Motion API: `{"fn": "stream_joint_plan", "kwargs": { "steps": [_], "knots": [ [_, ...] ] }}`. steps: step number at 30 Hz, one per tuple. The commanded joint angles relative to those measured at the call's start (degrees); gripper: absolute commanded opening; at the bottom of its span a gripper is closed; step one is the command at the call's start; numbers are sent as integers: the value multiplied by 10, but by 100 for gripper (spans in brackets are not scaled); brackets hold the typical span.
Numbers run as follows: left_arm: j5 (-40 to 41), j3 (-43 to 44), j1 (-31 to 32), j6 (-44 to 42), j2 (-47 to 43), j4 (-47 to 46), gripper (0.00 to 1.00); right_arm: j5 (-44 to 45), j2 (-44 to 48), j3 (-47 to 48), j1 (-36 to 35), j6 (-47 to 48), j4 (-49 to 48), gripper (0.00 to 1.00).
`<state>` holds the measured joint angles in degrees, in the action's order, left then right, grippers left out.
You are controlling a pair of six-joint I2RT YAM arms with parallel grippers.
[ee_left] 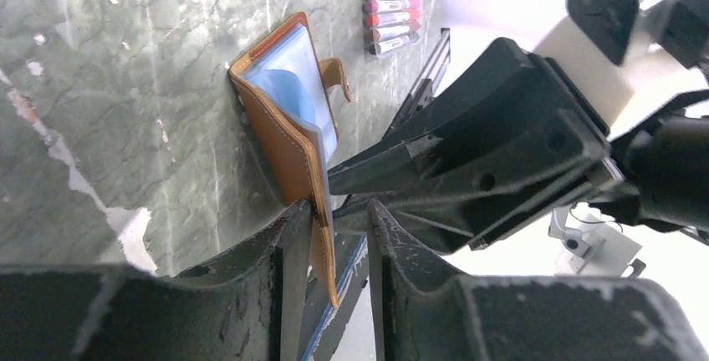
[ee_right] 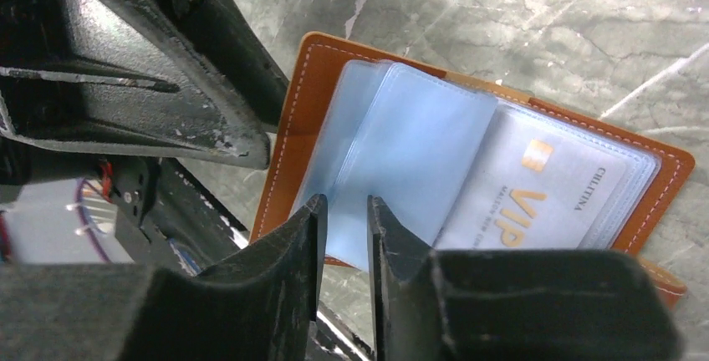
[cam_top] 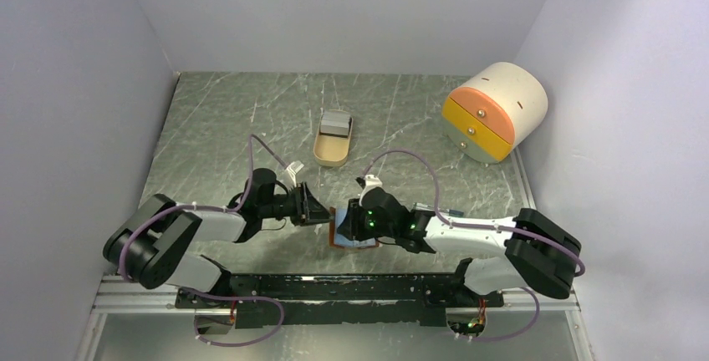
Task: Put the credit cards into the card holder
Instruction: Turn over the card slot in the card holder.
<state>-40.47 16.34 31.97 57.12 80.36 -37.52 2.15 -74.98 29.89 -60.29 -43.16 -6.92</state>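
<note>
Left fingers (ee_left: 251, 294) are parted slightly about the cover of the card holder (ee_left: 288, 148), laid open on the desk (ee_left: 125, 85); right fingers (ee_right: 284, 277) are narrowed round its sleeve (ee_right: 418, 152), grip unclear. "VIP" and "CHLITINA" are read on its credit card (ee_right: 535, 194) from the right wrist only; pens (ee_left: 389, 2) beyond, from the left

Both arms meet at the near middle of the marble table (cam_top: 217, 127). The left gripper (ee_left: 339, 236) and right gripper (ee_right: 344, 227) stand almost tip to tip at the open card holder (ee_left: 288, 148), with little room between them. From the left wrist, the right gripper's black body blocks the space just past the holder's raised cover. Coloured pens (ee_left: 391, 6) lie beyond. An oval tin (cam_top: 333, 139) sits mid-table, and a round drawer box (cam_top: 495, 112) fills the far right corner. Open tabletop runs along the left side, bounded by walls (cam_top: 75, 85).
</note>
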Motion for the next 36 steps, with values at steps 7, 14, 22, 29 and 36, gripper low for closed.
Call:
{"fn": "stream_joint_plan", "kwargs": {
  "steps": [7,14,22,29,36],
  "knots": [
    [-38,-1,4,28,53,-113,39,-20,20,-49,38,-25,-79,22],
    [8,14,7,-19,26,-10,25,-34,24,-25,44,-5,-65,42],
    [45,12,7,-52,5,48,9,28,55,90,86,134,62,56],
    [58,3,7,-74,6,69,9,73,-31,236,136,280,129,62],
    [59,1,7,-97,0,93,9,70,-135,318,162,492,58,64]
  ]
}}
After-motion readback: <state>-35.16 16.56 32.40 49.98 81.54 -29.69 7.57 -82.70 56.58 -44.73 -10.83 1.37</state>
